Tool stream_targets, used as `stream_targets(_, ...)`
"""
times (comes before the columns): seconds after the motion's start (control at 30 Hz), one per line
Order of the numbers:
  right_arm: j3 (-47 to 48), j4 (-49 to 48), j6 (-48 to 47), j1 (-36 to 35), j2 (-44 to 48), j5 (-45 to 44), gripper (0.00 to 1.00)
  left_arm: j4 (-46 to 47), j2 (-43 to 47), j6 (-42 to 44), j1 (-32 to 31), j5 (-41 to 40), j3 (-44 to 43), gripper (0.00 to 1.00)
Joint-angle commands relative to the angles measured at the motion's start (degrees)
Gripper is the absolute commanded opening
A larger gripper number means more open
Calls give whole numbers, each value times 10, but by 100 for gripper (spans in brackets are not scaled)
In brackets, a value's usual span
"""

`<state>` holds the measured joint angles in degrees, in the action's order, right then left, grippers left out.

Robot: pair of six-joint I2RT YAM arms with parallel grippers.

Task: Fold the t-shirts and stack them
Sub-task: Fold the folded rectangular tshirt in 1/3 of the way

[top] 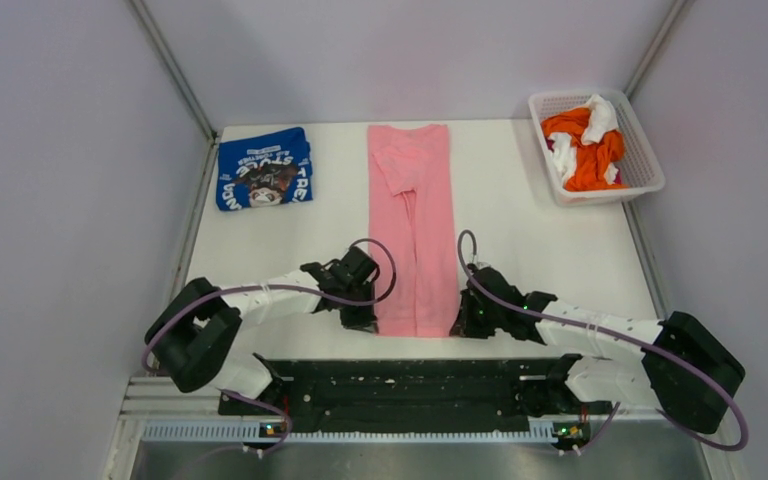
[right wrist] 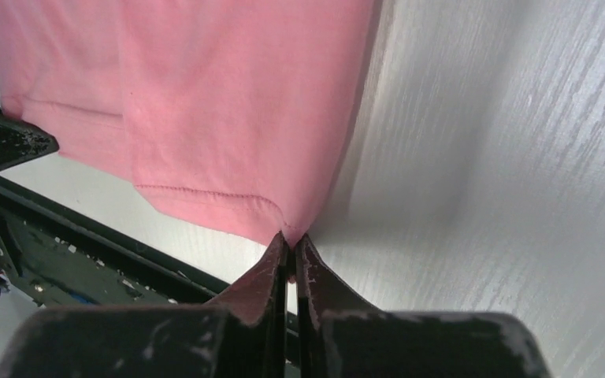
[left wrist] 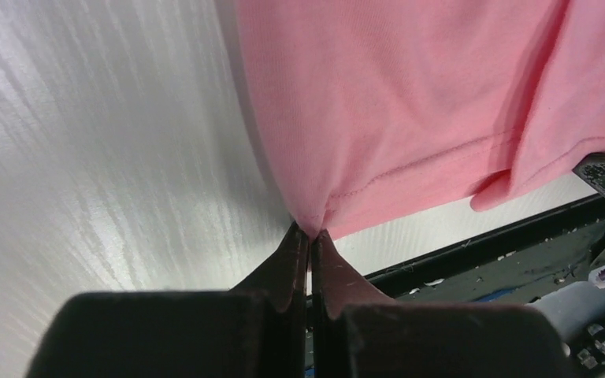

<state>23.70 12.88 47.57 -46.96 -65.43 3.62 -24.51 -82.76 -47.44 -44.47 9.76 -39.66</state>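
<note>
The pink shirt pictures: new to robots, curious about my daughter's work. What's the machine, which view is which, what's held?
Two robot arms are bolted at the table's near edge. The wide picture looks down from above and behind; the close-ups come from wrist cameras. On the table lie a folded blue t-shirt, a pink t-shirt in a long strip, and a white basket of cloth. The left fingers and right fingers are shut, each pinching a near corner of the pink one.
</note>
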Motion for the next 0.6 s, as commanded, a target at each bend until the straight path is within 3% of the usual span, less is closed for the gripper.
stream_targets(0.0, -7, 15, 13, 3, 11, -2, 0, -40, 31, 8, -3, -42, -1, 0)
stream_targets(0.33, -33, 19, 43, -56, 115, 65, 0, -17, 144, -45, -52, 23, 75, 0)
stream_targets(0.57, 20, 42, 21, -60, 165, 19, 0, -1, 200, -55, -52, 12, 28, 0)
